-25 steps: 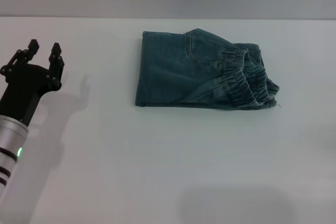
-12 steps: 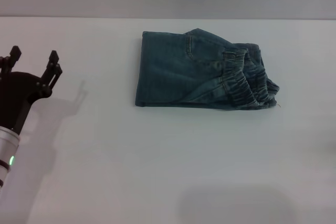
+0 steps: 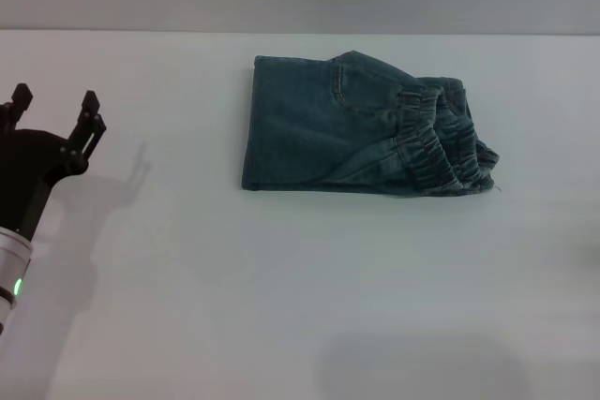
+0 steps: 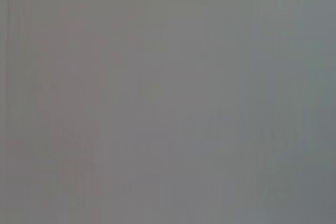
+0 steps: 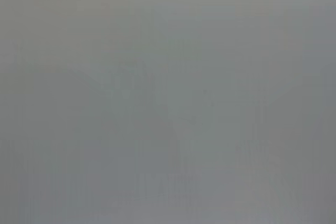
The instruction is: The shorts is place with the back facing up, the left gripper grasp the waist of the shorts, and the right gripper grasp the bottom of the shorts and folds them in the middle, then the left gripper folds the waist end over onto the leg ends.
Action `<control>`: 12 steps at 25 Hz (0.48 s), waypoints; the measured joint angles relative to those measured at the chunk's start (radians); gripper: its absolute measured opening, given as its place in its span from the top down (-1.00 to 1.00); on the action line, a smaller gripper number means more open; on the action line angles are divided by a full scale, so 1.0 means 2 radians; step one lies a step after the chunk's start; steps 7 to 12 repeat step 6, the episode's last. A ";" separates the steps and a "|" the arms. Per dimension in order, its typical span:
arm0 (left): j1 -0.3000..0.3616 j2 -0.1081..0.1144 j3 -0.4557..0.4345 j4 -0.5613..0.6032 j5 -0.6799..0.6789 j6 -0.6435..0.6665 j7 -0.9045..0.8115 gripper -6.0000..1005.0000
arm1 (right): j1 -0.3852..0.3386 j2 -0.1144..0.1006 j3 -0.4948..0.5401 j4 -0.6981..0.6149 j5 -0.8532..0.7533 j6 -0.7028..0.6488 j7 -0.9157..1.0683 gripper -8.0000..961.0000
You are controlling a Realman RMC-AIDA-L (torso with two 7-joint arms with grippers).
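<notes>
Drawn back toward the table's left edge since a second ago, the left gripper [image 3: 52, 111] hangs with its prongs spread apart and nothing between them, well apart from the shorts [image 3: 361, 136], which have not shifted

From the head view, the shorts lie folded into a compact bundle at the far middle of the white table [image 3: 300, 288], their long axis running across the view; the ruffled waist [image 3: 441, 142] sits on top at the right end, over where the leg ends would lie, though those hems are hidden beneath. By the look of it both folds are done and little remains but to clear away. Lying to the right of the left gripper, the bundle has that arm as the only one in sight; the right gripper does not appear

Neither the left wrist view nor the right wrist view offers more than a blank grey field, so only the head view places the garment and the claw
</notes>
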 joint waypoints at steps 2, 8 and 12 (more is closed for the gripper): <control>-0.001 0.000 0.000 -0.001 -0.002 0.000 0.000 -0.61 | 0.004 0.000 0.000 -0.005 0.000 0.000 0.000 -0.21; -0.002 0.000 0.000 -0.003 -0.011 0.001 0.000 -0.61 | 0.016 -0.001 0.001 -0.017 0.000 0.000 0.000 -0.21; -0.002 0.000 0.000 -0.003 -0.011 0.001 0.000 -0.61 | 0.016 -0.001 0.001 -0.017 0.000 0.000 0.000 -0.21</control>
